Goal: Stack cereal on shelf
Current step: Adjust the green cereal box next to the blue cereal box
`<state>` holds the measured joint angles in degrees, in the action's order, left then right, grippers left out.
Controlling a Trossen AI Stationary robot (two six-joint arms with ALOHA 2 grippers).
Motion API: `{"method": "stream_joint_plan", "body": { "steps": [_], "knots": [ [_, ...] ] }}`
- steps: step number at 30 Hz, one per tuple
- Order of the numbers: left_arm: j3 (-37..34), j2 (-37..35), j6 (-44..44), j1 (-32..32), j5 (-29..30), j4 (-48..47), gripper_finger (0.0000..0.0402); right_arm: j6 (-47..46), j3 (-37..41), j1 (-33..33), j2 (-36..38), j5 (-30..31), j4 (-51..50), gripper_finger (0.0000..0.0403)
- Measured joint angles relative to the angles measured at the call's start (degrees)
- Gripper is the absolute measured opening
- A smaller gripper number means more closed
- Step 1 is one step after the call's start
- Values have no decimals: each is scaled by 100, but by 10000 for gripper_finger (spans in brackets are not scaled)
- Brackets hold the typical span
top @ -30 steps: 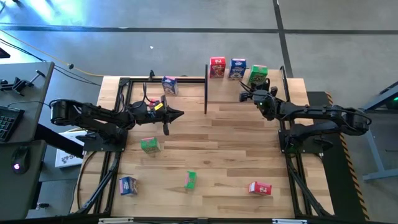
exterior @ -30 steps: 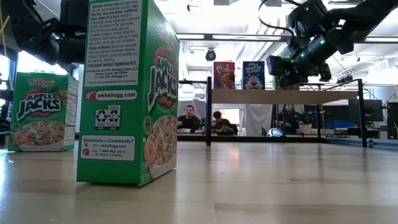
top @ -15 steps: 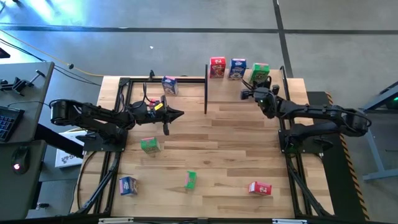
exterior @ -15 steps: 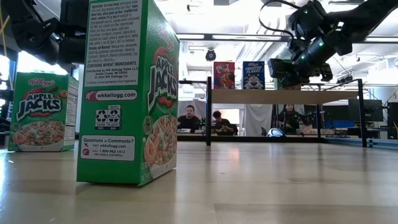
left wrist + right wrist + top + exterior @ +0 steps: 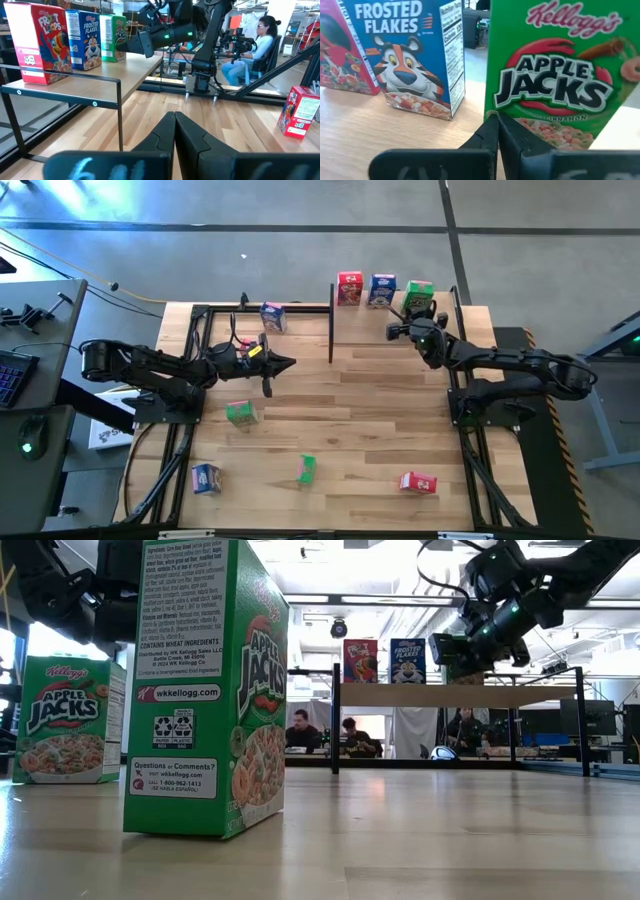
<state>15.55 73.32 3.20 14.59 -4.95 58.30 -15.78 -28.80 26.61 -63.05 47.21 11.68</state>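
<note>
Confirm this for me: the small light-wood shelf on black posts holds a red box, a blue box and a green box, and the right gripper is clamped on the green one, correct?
Not quite. The right gripper is shut but holds nothing; the right wrist view shows its fingers closed together in front of the green Apple Jacks box. The rest stands: the light-wood shelf carries the red Froot Loops box, the blue Frosted Flakes box and the green one.

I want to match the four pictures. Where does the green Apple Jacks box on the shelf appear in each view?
High view: green Apple Jacks box, rightmost of three on the shelf.
Low view: mostly hidden behind the right gripper.
Left wrist view: third box along the shelf.
Right wrist view: fills the right half of the frame.
Shared landmark: the blue Frosted Flakes box beside it.
</note>
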Motion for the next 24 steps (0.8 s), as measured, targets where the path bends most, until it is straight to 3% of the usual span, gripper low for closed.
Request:
{"method": "stream_joint_plan", "body": {
  "steps": [17,24],
  "knots": [
    [0,0,-33,1,8,5,0,693,0,28,14,-555,22,0],
    [0,0,-43,0,275,13,0,984,1,-110,318,-546,23,0]
  ]
}}
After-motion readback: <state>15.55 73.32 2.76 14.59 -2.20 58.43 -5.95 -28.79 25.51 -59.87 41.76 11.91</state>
